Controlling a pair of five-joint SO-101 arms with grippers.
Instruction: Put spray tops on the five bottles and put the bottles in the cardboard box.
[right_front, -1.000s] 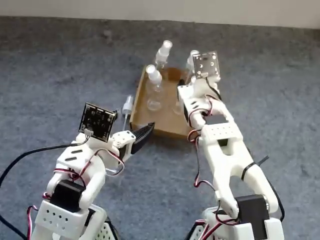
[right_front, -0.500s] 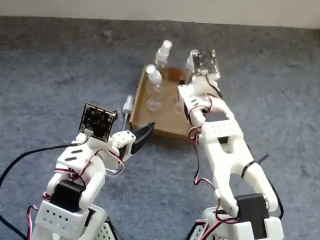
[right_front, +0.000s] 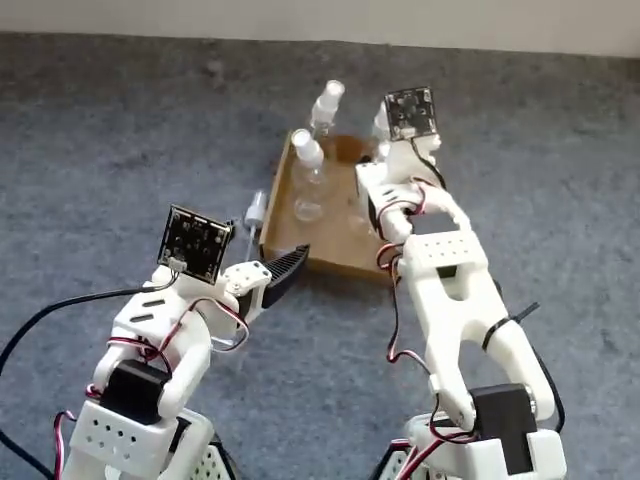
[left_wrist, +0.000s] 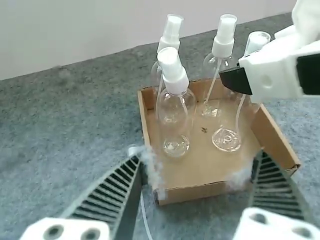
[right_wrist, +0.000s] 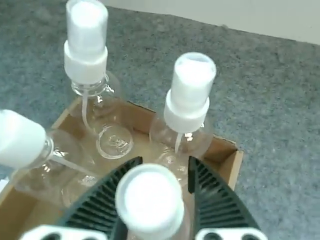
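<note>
So I count four clear plastic bottles (left_wrist: 173, 107) with white spray tops, all inside the shallow brown cardboard box (left_wrist: 200, 190). The right gripper (right_wrist: 162, 162) is part open round the right-hand bottle (right_wrist: 150, 200). One loose white spray top (right_front: 256, 208) lies on the grey carpet (right_front: 120, 130) just left of the box. The left gripper (left_wrist: 200, 157) hangs wide open by the box's near edge.

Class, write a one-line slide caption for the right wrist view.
Right gripper around a spray-topped bottle above the cardboard box.
</note>
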